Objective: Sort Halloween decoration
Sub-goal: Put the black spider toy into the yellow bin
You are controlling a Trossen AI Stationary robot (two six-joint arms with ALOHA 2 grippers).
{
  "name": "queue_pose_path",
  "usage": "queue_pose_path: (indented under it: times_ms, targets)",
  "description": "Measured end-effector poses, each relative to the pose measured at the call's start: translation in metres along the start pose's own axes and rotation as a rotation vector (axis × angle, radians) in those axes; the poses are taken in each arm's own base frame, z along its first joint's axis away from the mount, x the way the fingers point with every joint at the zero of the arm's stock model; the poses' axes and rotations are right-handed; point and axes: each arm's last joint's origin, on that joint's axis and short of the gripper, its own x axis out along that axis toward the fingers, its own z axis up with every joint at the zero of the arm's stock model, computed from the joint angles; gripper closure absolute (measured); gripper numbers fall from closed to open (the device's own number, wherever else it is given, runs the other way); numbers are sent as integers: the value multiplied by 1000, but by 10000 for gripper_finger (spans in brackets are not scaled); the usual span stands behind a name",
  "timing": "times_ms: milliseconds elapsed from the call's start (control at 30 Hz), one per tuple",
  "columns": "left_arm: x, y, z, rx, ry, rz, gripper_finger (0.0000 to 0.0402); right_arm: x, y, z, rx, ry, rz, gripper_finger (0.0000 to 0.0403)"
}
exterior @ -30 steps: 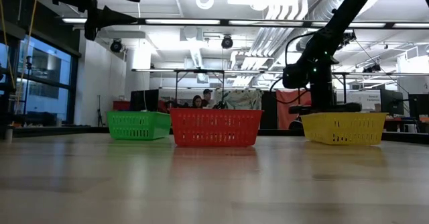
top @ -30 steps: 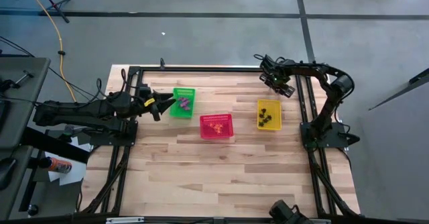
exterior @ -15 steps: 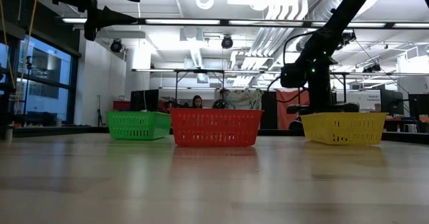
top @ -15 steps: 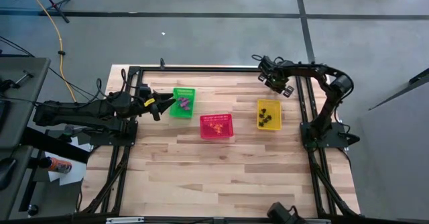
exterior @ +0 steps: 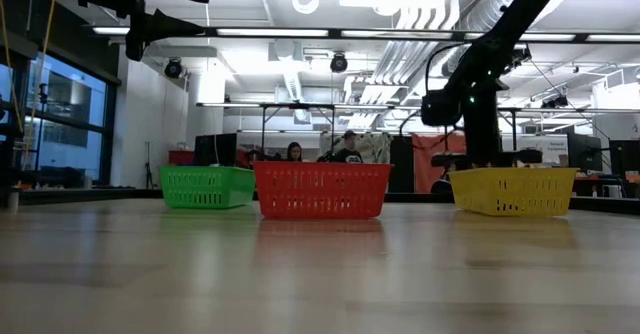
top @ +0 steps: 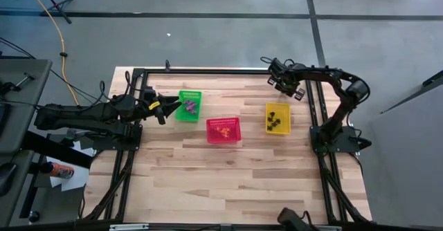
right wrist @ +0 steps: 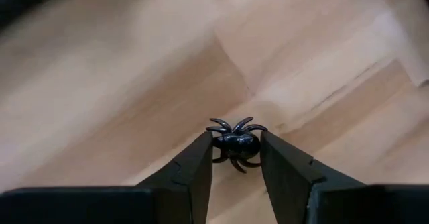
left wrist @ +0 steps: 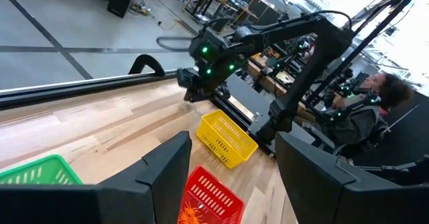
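Spider trinket (right wrist: 234,143): glossy black, plain, between the two dark fingers (right wrist: 191,177) of the right arm.

Green basket (top: 187,106): bright green mesh; purple trinkets (top: 190,106) inside.

Red basket (top: 223,130): red mesh; orange trinkets (top: 223,128) inside.

Yellow basket (top: 277,117): yellow mesh; black trinkets (top: 276,122) inside.

Counter (top: 228,176): pale blond wood in strips, light and slightly darker boards alternating; black frame rails along its edges.

Arms: dark, near black, small green lights on the right arm as seen beyond the left arm's black fingers (left wrist: 161,177).

Floor: grey, crossed by dark lines; a yellow cable (top: 52,16) on it.
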Motion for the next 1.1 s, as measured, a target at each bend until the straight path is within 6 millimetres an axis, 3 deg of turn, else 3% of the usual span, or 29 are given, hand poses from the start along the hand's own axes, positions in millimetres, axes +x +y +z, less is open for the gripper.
queue_pose_path:
  times_ms: [333, 700, 1100]
  targets:
    - [0, 0, 0, 8, 0, 0, 195, -34, -4, 10, 19, -84, 126, 286]
    - [0, 1, 0, 38, -16, 25, 195, -91, -18, 21, -59, -214, 350, 286]
    - [0, 1, 0, 55, -8, 25, 195, -180, -49, 25, -589, -402, 904, 285]
